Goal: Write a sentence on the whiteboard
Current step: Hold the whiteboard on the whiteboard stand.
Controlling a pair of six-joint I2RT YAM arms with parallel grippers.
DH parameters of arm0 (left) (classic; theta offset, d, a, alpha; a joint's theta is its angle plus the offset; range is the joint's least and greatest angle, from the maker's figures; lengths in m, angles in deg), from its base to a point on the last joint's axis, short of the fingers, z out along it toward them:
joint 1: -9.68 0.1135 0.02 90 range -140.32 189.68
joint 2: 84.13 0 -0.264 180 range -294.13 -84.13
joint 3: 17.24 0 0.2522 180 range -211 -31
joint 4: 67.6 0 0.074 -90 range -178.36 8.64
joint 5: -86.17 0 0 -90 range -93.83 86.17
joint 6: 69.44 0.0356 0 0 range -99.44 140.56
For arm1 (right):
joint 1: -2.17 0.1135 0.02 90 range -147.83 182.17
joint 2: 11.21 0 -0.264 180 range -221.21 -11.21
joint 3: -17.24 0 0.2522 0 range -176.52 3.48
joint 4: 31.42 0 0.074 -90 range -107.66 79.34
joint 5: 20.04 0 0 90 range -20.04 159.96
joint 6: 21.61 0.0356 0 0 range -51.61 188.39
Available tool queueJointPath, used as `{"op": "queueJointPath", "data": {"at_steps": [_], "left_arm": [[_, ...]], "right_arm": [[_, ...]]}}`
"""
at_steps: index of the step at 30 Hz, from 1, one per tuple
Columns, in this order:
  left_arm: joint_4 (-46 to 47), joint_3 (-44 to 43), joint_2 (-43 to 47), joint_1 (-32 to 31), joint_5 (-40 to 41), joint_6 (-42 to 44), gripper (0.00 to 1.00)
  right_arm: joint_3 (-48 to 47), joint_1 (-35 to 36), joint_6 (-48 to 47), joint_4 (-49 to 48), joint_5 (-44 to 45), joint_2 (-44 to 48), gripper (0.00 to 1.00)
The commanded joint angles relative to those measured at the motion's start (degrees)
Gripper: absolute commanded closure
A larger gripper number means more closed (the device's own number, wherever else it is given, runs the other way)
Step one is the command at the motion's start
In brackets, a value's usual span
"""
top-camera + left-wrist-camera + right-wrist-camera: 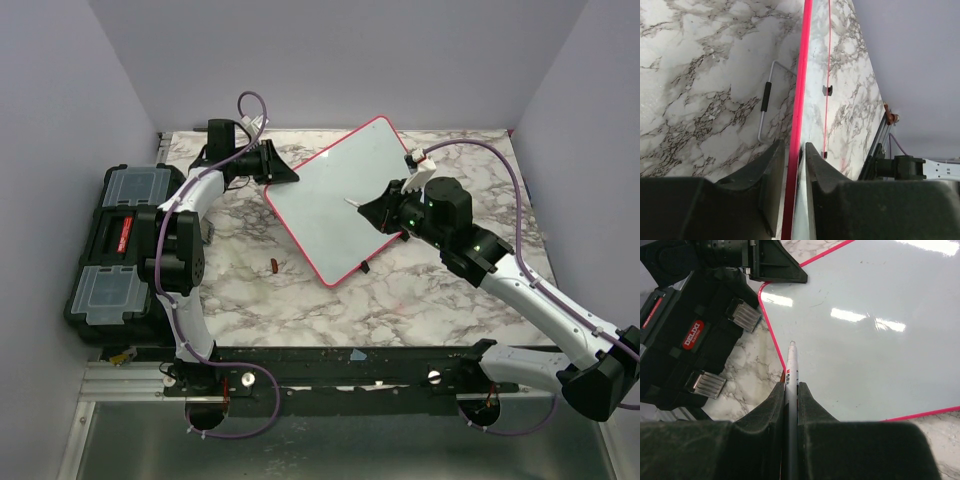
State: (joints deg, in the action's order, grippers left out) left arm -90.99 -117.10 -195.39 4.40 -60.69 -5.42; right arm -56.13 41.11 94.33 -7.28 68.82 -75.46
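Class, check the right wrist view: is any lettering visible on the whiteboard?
No, the whiteboard shows only glare and faint specks beyond the tip of the marker.

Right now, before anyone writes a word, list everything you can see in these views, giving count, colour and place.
whiteboard: one, pale grey-white, red-pink frame, tilted mid-table, blank.
marker: one, white barrel, tip over whiteboard.
toolbox: one, black, red label, table's left edge.
small piece: one, reddish-brown, on table in front of whiteboard; perhaps a cap.
wire loop: one, pale with black sleeve, beside whiteboard's edge.
table: one, white-grey marble, beneath everything.
left gripper: one, black, clamped on whiteboard's frame.
right gripper: one, black, clamped on marker.
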Motion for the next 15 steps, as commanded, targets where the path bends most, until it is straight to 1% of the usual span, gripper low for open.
{"op": "queueJointPath", "data": {"at_steps": [1, 5, 14, 15], "left_arm": [[-1.7, -3.45, -0.13, -0.48, -1.01, 1.42, 0.81], [-3.71, -4.51, -0.27, -1.0, -0.61, 2.57, 0.9], [-6.82, -4.68, -0.21, -2.35, 0.92, 5.76, 1.0], [-7.35, -4.6, 0.11, -2.43, 1.37, 6.38, 1.0]], "right_arm": [[-0.42, 0.17, 0.2, 0.01, -1.14, -0.15, 0.99], [0.01, 0.17, 0.28, -0.43, -1.48, -0.28, 0.99], [-0.15, 0.17, -0.43, -0.7, -1.79, -1.0, 0.99], [-0.26, 0.17, -0.51, -0.77, -1.92, -1.04, 0.99]]}}
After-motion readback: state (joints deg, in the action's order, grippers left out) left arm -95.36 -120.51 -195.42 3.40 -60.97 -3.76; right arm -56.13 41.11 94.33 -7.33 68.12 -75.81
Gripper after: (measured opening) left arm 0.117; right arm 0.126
